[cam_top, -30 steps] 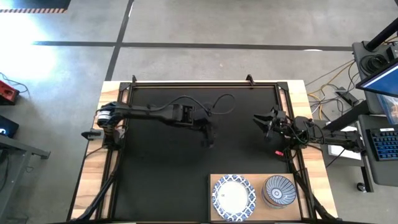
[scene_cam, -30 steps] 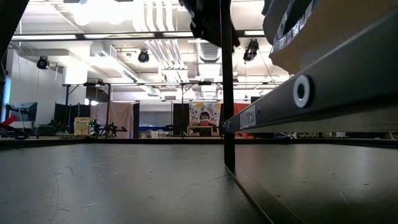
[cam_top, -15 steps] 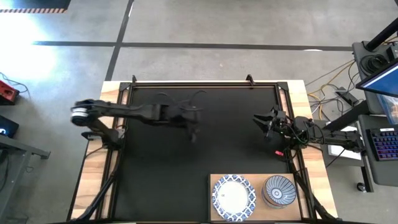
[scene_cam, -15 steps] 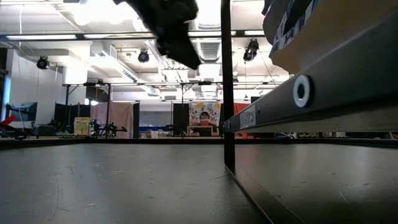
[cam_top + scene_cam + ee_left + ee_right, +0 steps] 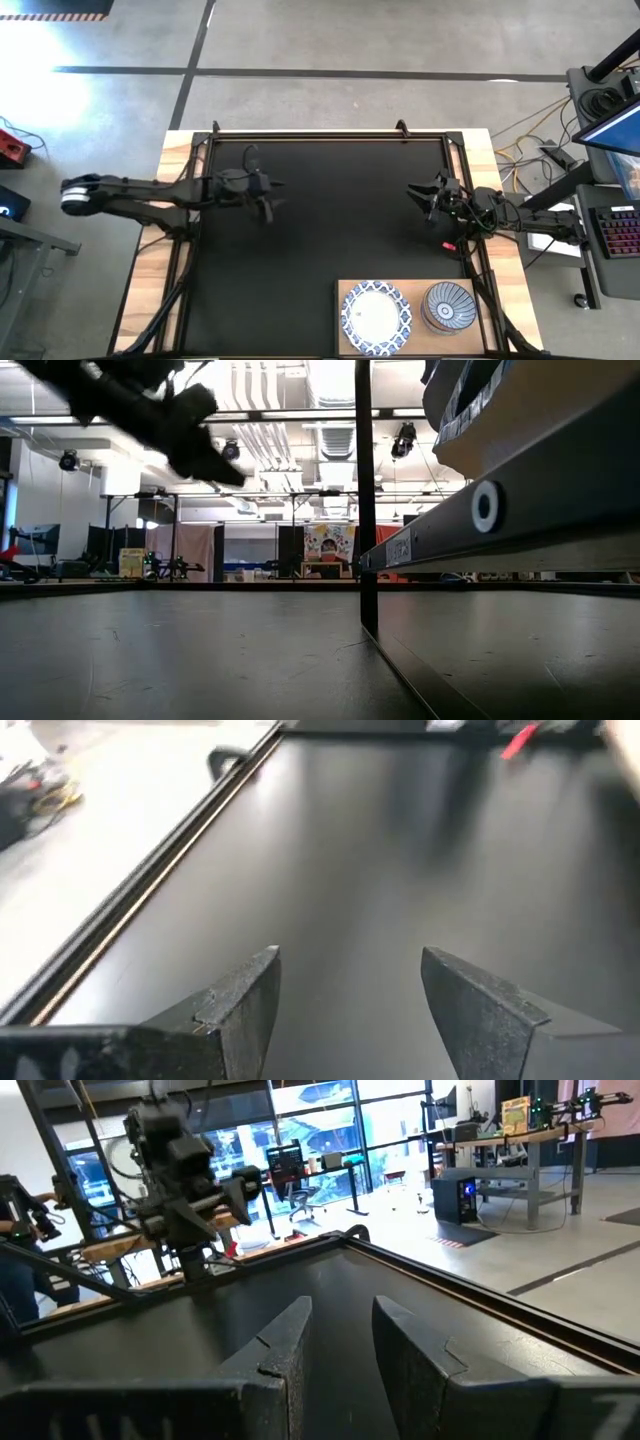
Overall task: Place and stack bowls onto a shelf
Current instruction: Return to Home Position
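On my feed the wooden table (image 5: 150, 290) carries the black mat (image 5: 330, 230) with its metal frame, and I place everything else against that mat.

The shelf (image 5: 415, 288) is a pale board over the mat's corner on the right arm's side, at the edge lowest in the high view. In the low view its underside (image 5: 540, 420) stands raised above the mat surface.

The left arm (image 5: 140, 192) reaches in across the mat's left edge. The right arm (image 5: 530, 222) comes in over the mat's right edge.

The bowls are all on the shelf, in two groups side by side. Toward the mat's middle I see a large white bowl with a blue patterned rim (image 5: 376, 317). Toward the mat's right edge I see a blue-striped bowl (image 5: 449, 305) on top. From above I cannot count what lies under either one.

The left gripper (image 5: 266, 203) hangs above the mat's left half, well apart from the shelf. In its wrist view the gripper (image 5: 350, 970) shows its fingers (image 5: 245, 995) spread wide, with only bare mat between them. The low view shows it blurred (image 5: 195, 445), high over the mat.

The right gripper (image 5: 422, 195) sits just inside the mat's right edge. Its fingers (image 5: 285, 1342) are parted by a narrow gap and hold nothing.
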